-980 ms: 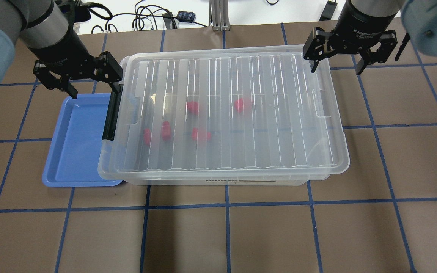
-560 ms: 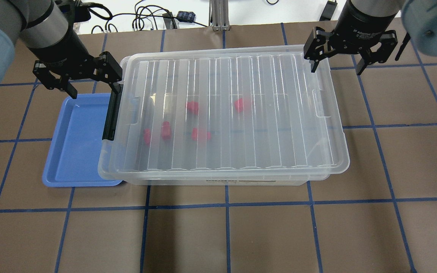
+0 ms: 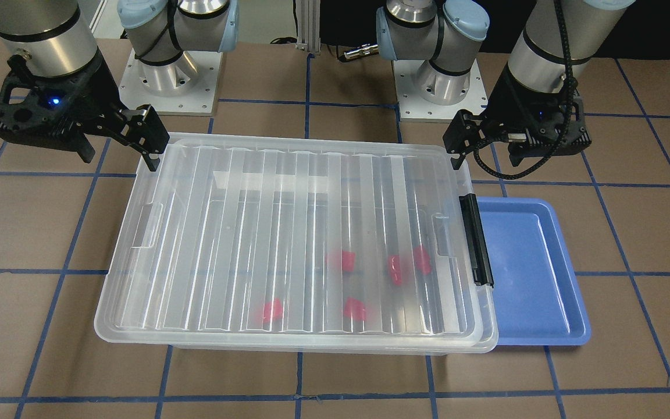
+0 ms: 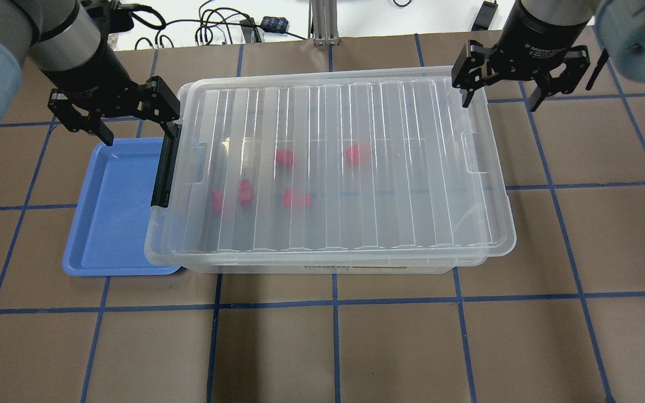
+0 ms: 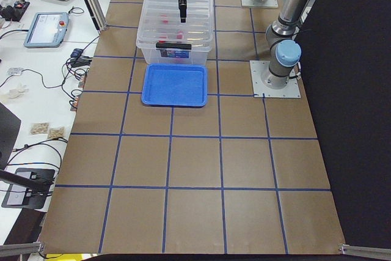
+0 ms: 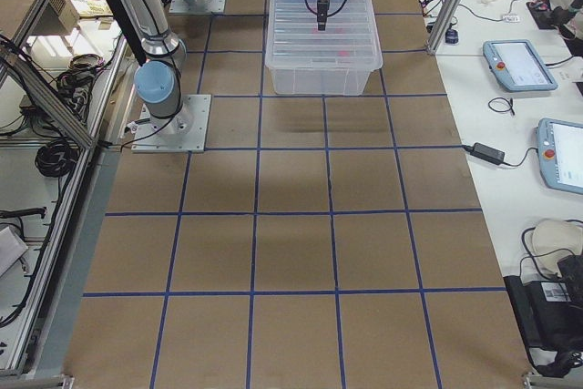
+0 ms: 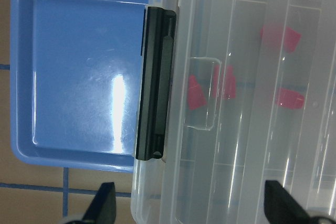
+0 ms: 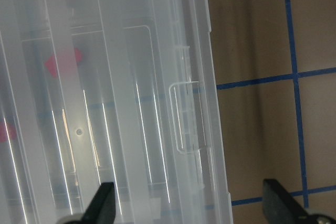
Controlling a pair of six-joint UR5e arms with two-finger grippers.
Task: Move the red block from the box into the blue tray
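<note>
Nearest, on the operators' side, brown table (image 4: 333,347) with blue grid lines. Then the box (image 4: 328,267), clear plastic, standing flat and closed with its ribbed lid (image 4: 412,179). Under the lid, seen only blurred through it, five red blocks (image 4: 297,198) on the box floor, all toward the latch end: two in a nearer row, three farther back. At that end a black latch bar (image 4: 163,170), lying along the short side. Just beside it the blue tray (image 4: 104,224), flat on the table, one long edge partly under the overhang of the lid. Farther back, at the far corners of the box, both pincers. Left gripper (image 4: 140,136) open wide, one finger by the far end of the latch bar, the other over the far rim of the tray; touching or not, impossible to tell. Right gripper (image 4: 498,104) also open wide, one finger above the far corner of the lid, the other out over the table.
</note>
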